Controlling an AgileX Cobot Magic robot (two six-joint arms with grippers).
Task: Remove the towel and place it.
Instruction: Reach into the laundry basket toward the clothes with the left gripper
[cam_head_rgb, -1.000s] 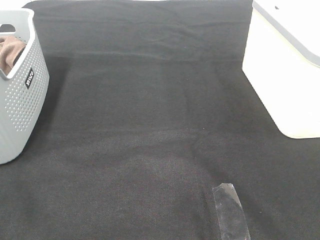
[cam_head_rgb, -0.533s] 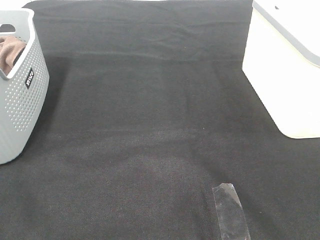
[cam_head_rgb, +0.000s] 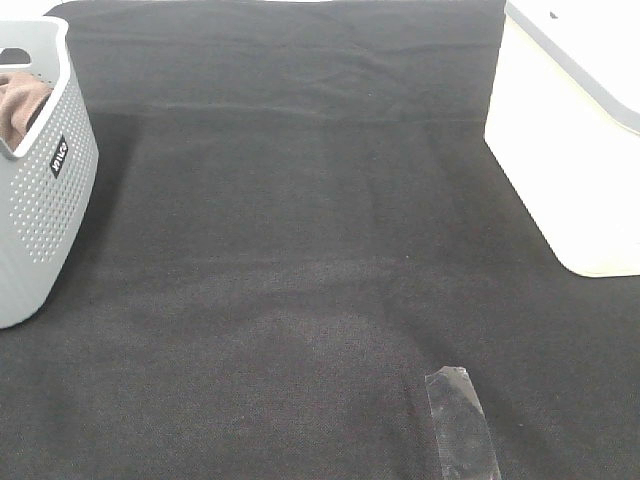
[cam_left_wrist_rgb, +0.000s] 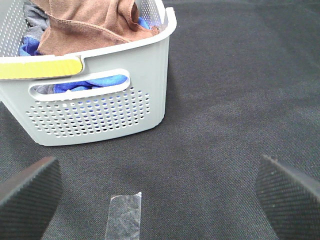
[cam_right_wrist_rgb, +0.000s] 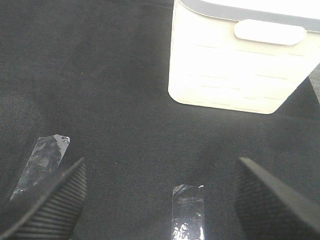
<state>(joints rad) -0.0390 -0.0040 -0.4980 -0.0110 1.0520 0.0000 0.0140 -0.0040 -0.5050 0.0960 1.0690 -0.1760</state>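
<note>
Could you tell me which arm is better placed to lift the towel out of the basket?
Left, probably: the left gripper, open, faces the grey basket where the towel lies on top; the right gripper faces the white bin instead.

One grey perforated basket (cam_left_wrist_rgb: 100, 110), one white bin (cam_right_wrist_rgb: 235, 70), one reddish-brown towel (cam_left_wrist_rgb: 85, 25), one black table cover (cam_head_rgb: 300, 250); one clear tape strip (cam_left_wrist_rgb: 125, 215) just ahead of the left gripper (cam_left_wrist_rgb: 160, 197), two such strips (cam_right_wrist_rgb: 42, 160) (cam_right_wrist_rgb: 187, 210) by the right gripper (cam_right_wrist_rgb: 160, 200)
</note>
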